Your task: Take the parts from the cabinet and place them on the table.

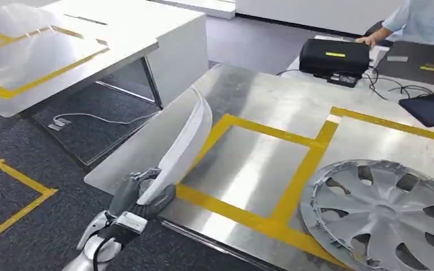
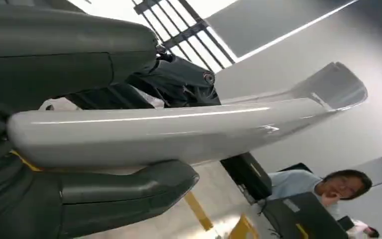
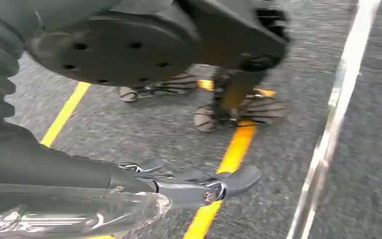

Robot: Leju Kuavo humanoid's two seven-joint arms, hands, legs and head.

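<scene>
My left hand (image 1: 138, 203) grips the lower end of a long white curved panel (image 1: 186, 141). The panel rises tilted from the hand and leans over the near left edge of the steel table (image 1: 248, 164). In the left wrist view the same panel (image 2: 179, 129) lies between my thumb (image 2: 119, 194) and my darker fingers (image 2: 179, 84). A silver wheel cover (image 1: 384, 214) lies flat on the table at the near right, beside a square marked in yellow tape. My right hand (image 3: 194, 184) hangs over the grey floor with its fingers stretched out and nothing in them.
A black case (image 1: 334, 56), a dark laptop (image 1: 421, 62) and cables sit at the table's far end, where a person (image 1: 424, 20) in a light blue shirt is working. A second steel table (image 1: 45, 51) stands at the left. Yellow tape lines (image 1: 17, 209) mark the carpet.
</scene>
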